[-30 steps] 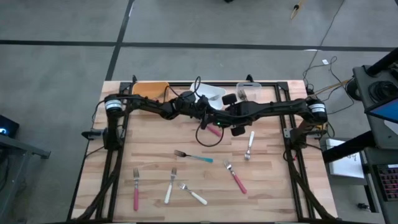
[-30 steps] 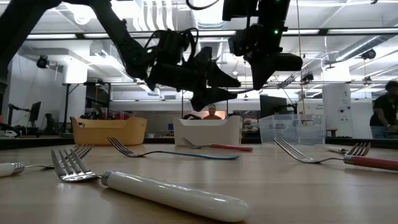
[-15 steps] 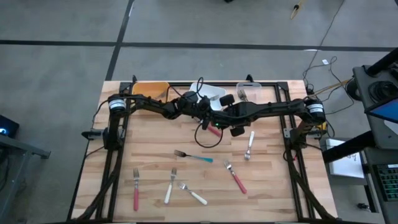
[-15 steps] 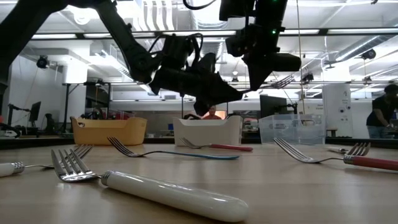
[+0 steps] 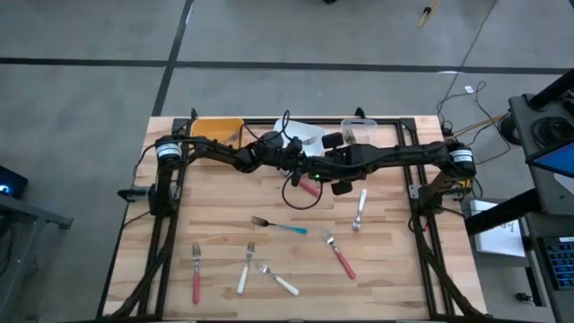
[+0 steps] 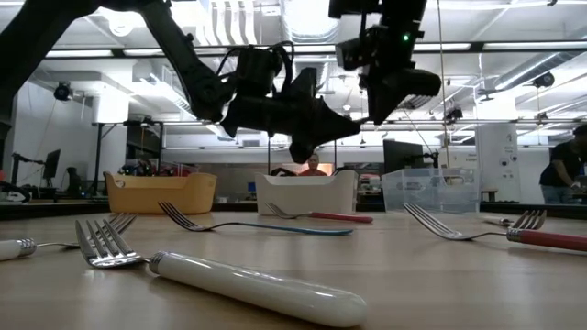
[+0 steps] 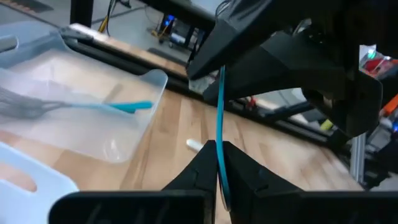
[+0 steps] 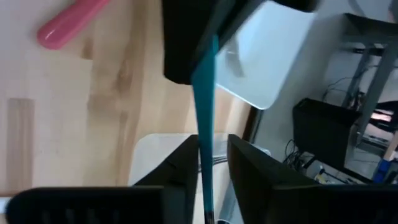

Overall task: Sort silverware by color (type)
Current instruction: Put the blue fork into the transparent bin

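A teal-handled fork [image 7: 219, 106] hangs in the air over the table's far middle, between my two grippers. My left gripper [image 7: 217, 155] is shut on its handle. My right gripper [image 8: 208, 165] faces it from the other side, open, with the same handle [image 8: 205, 93] running between its fingers. More silverware lies flat on the table: a teal fork [image 5: 280, 226], white forks [image 5: 360, 208] [image 5: 246, 269] [image 5: 278, 281] and red forks [image 5: 339, 256] [image 5: 195, 274] [image 5: 309, 187]. My left gripper pinches the teal handle [image 7: 219, 138] between its two fingers, which lie roughly along it. The fork is lifted clear of the table and reaches on toward my right gripper. My right gripper: a gap shows between the handle and one finger [image 8: 249, 171]; whether the other finger [image 8: 183, 168] touches it I cannot tell.
At the table's far edge stand an orange bin [image 5: 218, 128], a white bin [image 5: 305, 133] and a clear bin [image 7: 134, 134] with a teal fork [image 7: 93, 106] in it. Both arms cross the far half; the near half holds only the scattered forks.
My left gripper has shut on the teal fork's handle; its fingers stood wide apart a second ago. Both arms have kept their places over the far middle.
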Available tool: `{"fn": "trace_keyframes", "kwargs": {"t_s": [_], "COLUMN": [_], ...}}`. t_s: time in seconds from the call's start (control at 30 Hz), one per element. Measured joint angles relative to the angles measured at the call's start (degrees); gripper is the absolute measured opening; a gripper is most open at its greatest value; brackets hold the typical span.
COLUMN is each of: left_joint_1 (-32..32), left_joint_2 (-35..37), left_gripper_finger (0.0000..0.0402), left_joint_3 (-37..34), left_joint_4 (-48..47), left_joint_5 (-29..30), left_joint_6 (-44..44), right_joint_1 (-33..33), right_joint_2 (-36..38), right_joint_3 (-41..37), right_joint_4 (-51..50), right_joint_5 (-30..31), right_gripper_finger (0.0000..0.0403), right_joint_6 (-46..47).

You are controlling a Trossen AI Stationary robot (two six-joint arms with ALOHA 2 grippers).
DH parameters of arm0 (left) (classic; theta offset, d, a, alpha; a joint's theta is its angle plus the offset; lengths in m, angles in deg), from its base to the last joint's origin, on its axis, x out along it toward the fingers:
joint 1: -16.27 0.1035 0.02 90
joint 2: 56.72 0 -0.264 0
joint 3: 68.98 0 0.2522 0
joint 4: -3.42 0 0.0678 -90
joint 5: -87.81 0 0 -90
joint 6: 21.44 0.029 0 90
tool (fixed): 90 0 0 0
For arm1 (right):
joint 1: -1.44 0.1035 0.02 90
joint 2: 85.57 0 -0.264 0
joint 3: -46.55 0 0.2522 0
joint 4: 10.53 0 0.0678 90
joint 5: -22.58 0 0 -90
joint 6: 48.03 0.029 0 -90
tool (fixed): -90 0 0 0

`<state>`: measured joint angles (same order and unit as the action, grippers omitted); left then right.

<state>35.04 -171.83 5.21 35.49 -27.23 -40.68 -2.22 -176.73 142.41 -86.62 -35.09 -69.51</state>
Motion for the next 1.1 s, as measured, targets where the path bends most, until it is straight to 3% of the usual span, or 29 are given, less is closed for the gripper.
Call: {"fn": "trace_keyframes", "kwargs": {"t_s": [0.23, 0.47, 0.73, 0.87, 1.1], "left_joint_1": [1.14, 3.33, 3.98, 3.16, 1.49], "left_joint_2": [0.02, 0.07, 1.21, 2.74, 5.21], "left_gripper_finger": [0.0000, 0.0000, 0.0000, 0.0000, 0.0000], "left_joint_3": [-0.90, -1.25, -1.25, -1.25, -1.68], "left_joint_4": [6.79, 11.77, 19.55, 19.29, 19.19], "left_joint_5": [0.48, 3.04, 9.74, 13.55, 19.64], "left_joint_6": [-4.51, -8.25, -6.81, -1.88, 4.21], "right_joint_1": [0.02, 0.02, 0.02, 0.02, 0.00], "right_joint_2": [4.89, 13.57, 26.30, 33.55, 41.47], "right_joint_3": [-0.02, 0.02, -4.03, -14.46, -35.61], "right_joint_4": [0.05, 1.84, 7.80, 19.37, 55.73], "right_joint_5": [6.80, 8.29, 8.44, 8.69, 7.78], "right_gripper_finger": [0.0107, 0.0109, 0.0108, 0.0103, 0.0097], "right_joint_6": [2.87, 9.62, 36.46, 45.26, 47.93]}}
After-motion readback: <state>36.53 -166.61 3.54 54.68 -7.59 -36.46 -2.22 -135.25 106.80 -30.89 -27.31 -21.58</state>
